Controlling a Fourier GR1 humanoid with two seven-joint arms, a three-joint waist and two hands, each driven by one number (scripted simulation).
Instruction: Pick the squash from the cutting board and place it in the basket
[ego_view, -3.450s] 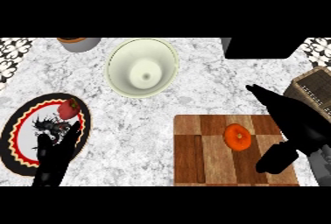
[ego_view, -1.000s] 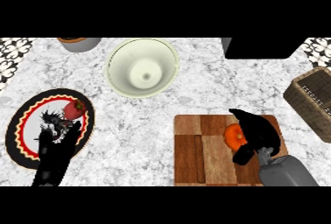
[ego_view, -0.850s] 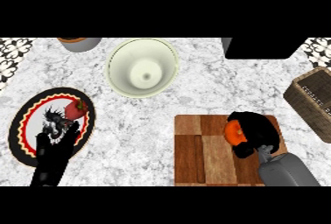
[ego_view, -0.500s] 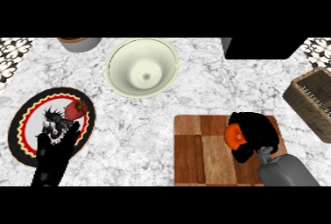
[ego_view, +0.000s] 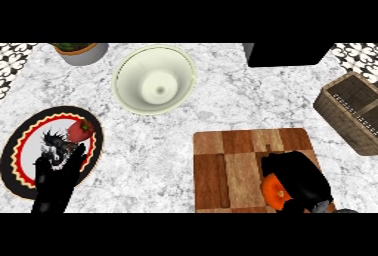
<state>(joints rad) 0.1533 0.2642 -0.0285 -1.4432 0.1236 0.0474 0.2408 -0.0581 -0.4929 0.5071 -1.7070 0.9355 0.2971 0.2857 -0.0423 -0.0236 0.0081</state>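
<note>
The right hand (ego_view: 297, 176) curls over the small, stiff orange squash (ego_view: 275, 192), likely smooth-skinned, at the cutting board (ego_view: 229, 165)'s near right corner.

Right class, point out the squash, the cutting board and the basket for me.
squash (ego_view: 274, 192): head view, on its orange side showing left of the right hand.
cutting board (ego_view: 229, 160): head view, on a bare wooden square near its middle.
basket (ego_view: 353, 117): head view, on its woven wall.
</note>
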